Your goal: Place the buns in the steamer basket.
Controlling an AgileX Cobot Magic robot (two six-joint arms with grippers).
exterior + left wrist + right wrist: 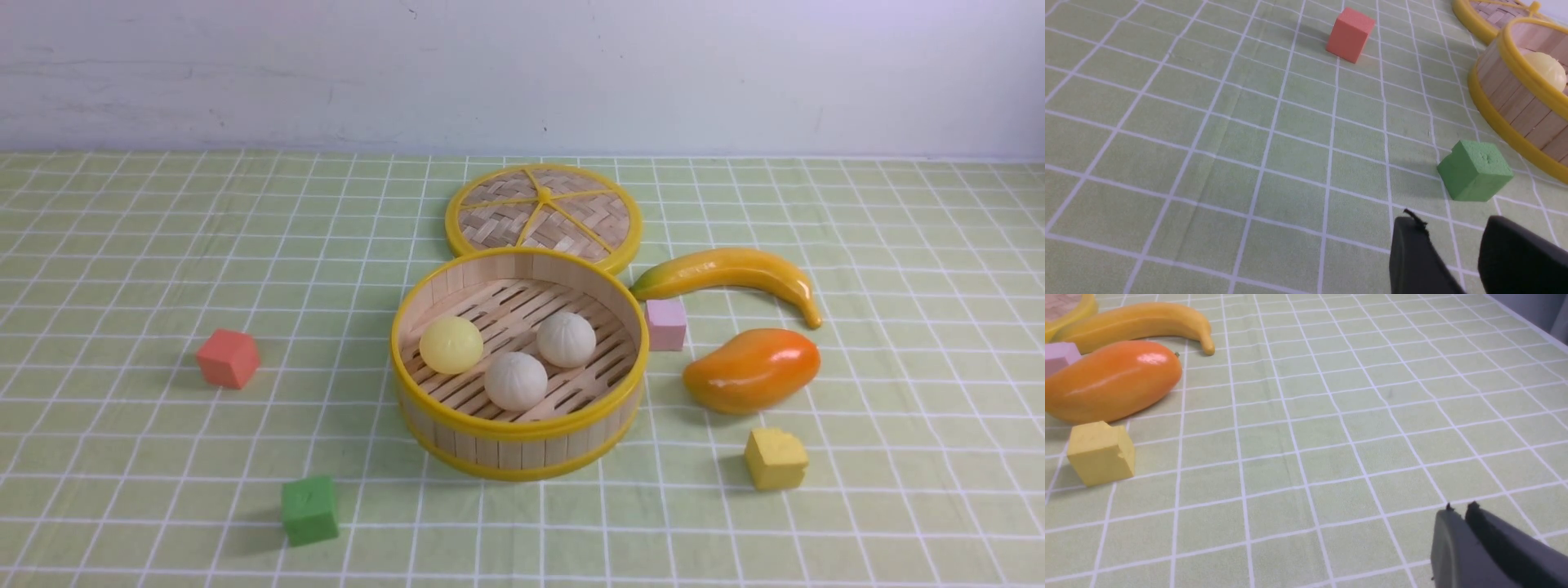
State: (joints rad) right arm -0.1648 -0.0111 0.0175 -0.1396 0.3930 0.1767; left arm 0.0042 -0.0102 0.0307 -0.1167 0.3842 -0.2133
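The steamer basket (pixel 519 429) stands mid-table; its wall also shows in the left wrist view (pixel 1515 102). Inside it lie three buns: the pale yellow one (pixel 451 345), also seen in the left wrist view (pixel 1545 73), and two off-white pleated ones (pixel 566 339) (pixel 515 380). No gripper shows in the front view. My left gripper (pixel 1453 228) is open and empty above the cloth, near the green cube. My right gripper (pixel 1461 510) is shut and empty above bare cloth, well away from the basket.
The flat woven lid (pixel 543 214) lies behind the basket. A banana (pixel 729 273), mango (pixel 751 369), pink cube (pixel 665 323) and yellow cube (pixel 775 458) lie to the basket's right. A red cube (pixel 228 358) and green cube (pixel 309 509) lie to its left.
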